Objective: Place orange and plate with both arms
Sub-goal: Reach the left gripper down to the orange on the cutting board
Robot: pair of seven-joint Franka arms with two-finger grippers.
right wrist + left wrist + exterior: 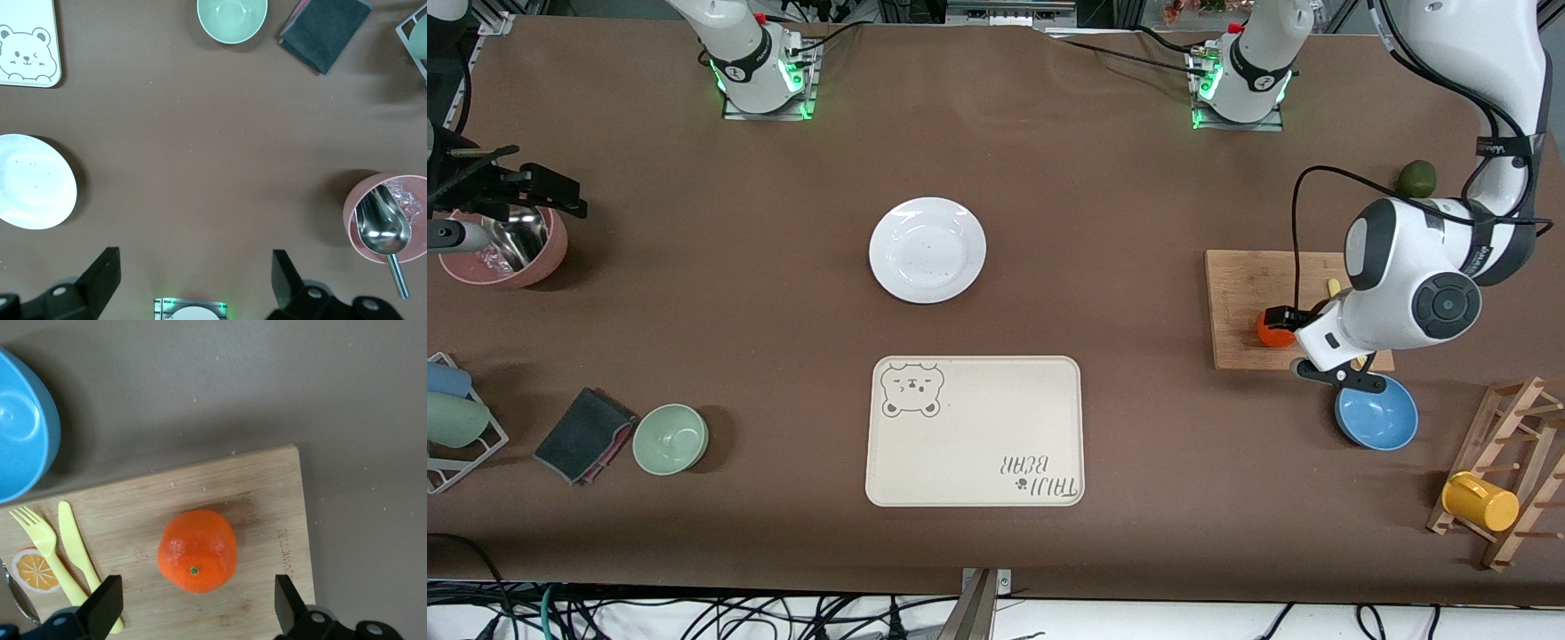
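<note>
One orange (197, 551) is sitting on the single wooden cutting board (260, 513), near the board's corner toward the front camera and the desk's middle, touching nothing but the wood. The left end effector (197, 610) is hovering directly over the orange, its two fingers (103, 605) spread wide on either side of the fruit and gripping nothing. Also lying on the cutting board are one yellow plastic fork (40, 543), one yellow plastic knife (79, 553) just beside it, and one orange-slice piece (35, 569). One blue bowl (1376, 413) is resting on the desk (1138, 222) just off the cutting board's edge nearer the front camera, and one dark green lime (1416, 179) is lying farther from the camera than the cutting board. The one white plate (927, 250) is sitting at mid-desk, well apart from the cutting board toward the right arm's end, with one bear-print tray (975, 431) nearer the camera than it. The right end effector (193, 283) is waiting, its fingers spread and gripping nothing, near one pink bowl (507, 247) holding one metal scoop (383, 230).
</note>
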